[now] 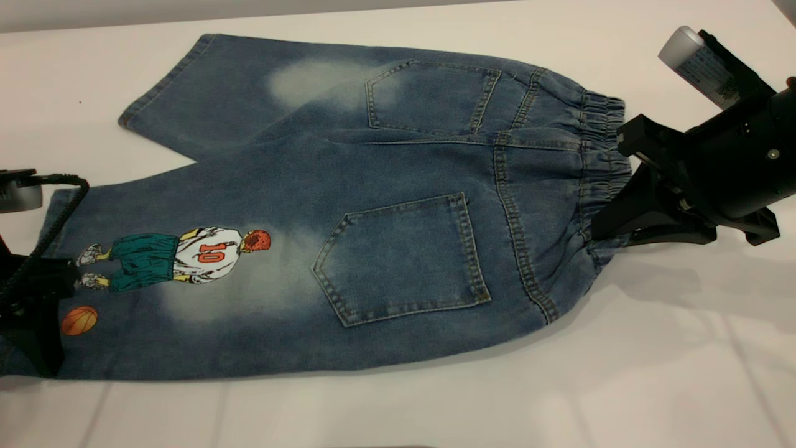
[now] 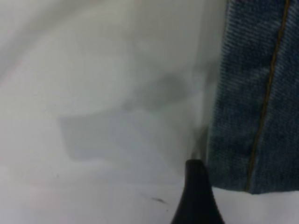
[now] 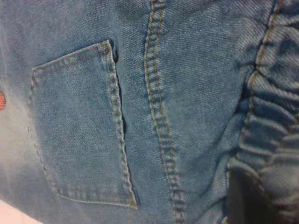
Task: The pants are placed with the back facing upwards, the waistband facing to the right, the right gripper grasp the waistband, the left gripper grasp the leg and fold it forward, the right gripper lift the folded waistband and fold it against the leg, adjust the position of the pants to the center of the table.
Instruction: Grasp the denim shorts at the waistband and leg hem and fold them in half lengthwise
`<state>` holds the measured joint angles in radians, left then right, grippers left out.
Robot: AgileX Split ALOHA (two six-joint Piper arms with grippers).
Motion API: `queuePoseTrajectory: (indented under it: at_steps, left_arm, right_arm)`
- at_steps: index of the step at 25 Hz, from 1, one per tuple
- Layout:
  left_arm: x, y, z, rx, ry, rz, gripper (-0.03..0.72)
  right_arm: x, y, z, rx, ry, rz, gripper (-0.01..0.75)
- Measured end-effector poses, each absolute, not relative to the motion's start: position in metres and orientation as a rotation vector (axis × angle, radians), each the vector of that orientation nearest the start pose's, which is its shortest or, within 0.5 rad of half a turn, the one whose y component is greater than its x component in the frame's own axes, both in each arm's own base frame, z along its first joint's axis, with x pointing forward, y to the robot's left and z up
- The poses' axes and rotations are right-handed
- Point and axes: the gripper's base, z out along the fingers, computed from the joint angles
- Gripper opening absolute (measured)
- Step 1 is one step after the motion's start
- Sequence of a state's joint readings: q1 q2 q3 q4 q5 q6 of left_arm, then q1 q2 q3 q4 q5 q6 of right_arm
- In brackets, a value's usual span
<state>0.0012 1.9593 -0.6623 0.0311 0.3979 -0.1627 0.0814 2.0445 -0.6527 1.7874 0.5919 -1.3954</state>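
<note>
The blue denim pants (image 1: 398,168) lie flat on the white table (image 1: 622,373), back pockets up. The gathered waistband (image 1: 600,143) points right. My right gripper (image 1: 612,183) is closed on the waistband's edge, with the ruffled band (image 3: 275,116) between its two fingers; one dark finger (image 3: 240,200) sits under the gathers. The leg (image 1: 186,274) with the printed player "10" and orange ball stretches left. My left gripper (image 1: 34,323) is open, low at that leg's hem (image 2: 252,116), with one fingertip (image 2: 196,186) on the table just beside the denim edge.
The plain leg (image 1: 205,93) runs toward the far left of the table. Bare white tabletop surrounds the pants, widest toward the near edge. The left arm's ribbed cable (image 1: 59,211) loops over the printed leg's end.
</note>
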Motion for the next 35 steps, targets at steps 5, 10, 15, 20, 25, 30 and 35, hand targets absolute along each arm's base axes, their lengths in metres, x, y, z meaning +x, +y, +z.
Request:
queuePoseTrajectory:
  at_steps: [5,10,15,20,25,30,35]
  left_arm:
    - [0.249,0.001,0.052,-0.212,3.166,0.024,0.421]
    - [0.250,0.001,0.052,-0.208,3.156,0.023,0.153]
    - [0.250,0.001,0.055,-0.212,3.147,0.017,0.040]
    - [0.255,-0.001,0.095,-0.192,3.092,-0.031,0.040]
    - [0.272,-0.003,0.162,-0.143,2.899,-0.064,0.040]
    - [0.297,-0.002,0.200,-0.081,2.750,-0.060,0.040]
    - [0.325,-0.002,0.200,-0.074,2.652,-0.055,0.040]
  right_arm:
    - [0.276,0.072,0.051,0.315,2.734,0.933,0.046]
    - [0.276,0.072,0.051,0.308,2.733,0.931,0.048]
    - [0.276,0.073,0.052,0.289,2.728,0.938,0.036]
    - [0.277,0.075,0.074,0.214,2.688,0.972,0.035]
    - [0.278,0.077,0.119,0.137,2.568,0.989,0.035]
    - [0.290,0.071,0.138,0.133,2.509,0.966,0.035]
    - [0.316,0.070,0.136,0.152,2.488,0.944,0.035]
